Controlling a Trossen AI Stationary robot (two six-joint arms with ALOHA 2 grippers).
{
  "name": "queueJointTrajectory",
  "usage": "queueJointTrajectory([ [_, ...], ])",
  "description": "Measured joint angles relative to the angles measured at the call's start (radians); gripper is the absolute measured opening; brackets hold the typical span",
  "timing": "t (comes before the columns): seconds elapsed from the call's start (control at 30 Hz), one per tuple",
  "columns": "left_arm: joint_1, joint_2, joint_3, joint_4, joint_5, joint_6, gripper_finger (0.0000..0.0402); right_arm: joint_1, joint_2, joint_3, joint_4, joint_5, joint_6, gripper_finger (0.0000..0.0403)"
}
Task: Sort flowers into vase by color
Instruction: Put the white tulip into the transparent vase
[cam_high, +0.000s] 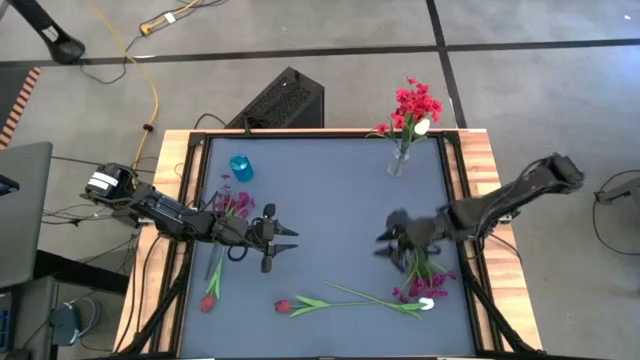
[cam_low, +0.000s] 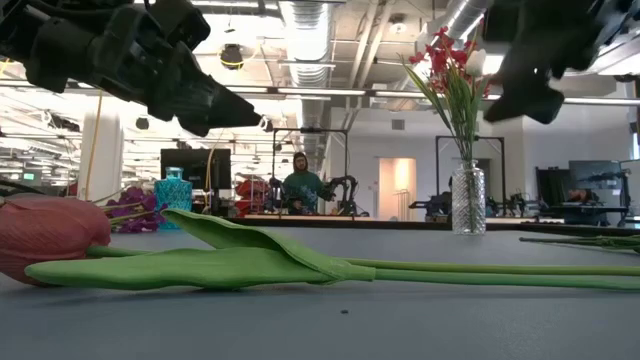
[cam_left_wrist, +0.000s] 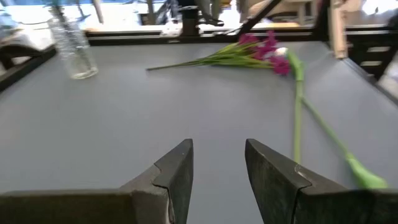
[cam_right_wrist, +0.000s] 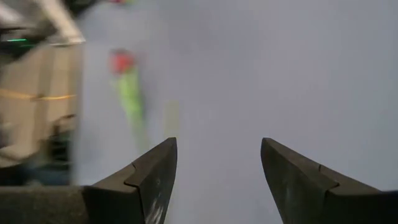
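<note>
Table, grey top with wood border, carried everything. Left arm reached in from the left edge, left gripper over the left-middle, fingers parted a little, nothing between them. Right arm came in from the right edge, right gripper over the right-middle, jaws spread wide, empty; right wrist view showed bare grey top between its fingers.

Glass vase stood near the far right corner, upright, holding red flowers. Blue vase stood near the far left corner, no flowers seen in it.

Loose flowers lay flat on the table: magenta spray just under the right gripper, white tulip beside it at the near right, red tulip at near centre with its long stem running right, another red tulip near the left edge, second magenta spray under the left arm.

Person sat far behind the table in the low view.
</note>
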Motion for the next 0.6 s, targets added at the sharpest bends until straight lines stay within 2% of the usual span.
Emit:
queueJointTrajectory([
  [0.1,0.0,0.0,0.0,0.027,0.055,0.0,0.0135,0.109,0.115,0.007,0.135,0.002,0.045,0.026],
  [0.2,-0.008,0.0,0.001,0.066,0.138,-0.001,0.0135,0.197,0.252,0.077,0.131,0.02,0.087,0.026],
  [0.27,-0.029,0.0,0.015,0.074,0.154,0.002,0.0135,0.239,0.343,0.147,0.081,0.02,0.089,0.026],
  [0.4,-0.088,0.052,0.094,0.068,0.123,0.035,0.0135,0.285,0.482,0.306,-0.098,0.019,0.092,0.026],
  [0.5,-0.123,0.162,0.189,0.067,0.12,0.083,0.0135,0.298,0.541,0.414,-0.247,0.021,0.092,0.026],
  [0.6,-0.133,0.289,0.302,0.056,0.125,0.117,0.0135,0.31,0.569,0.477,-0.326,0.024,0.099,0.026],
])
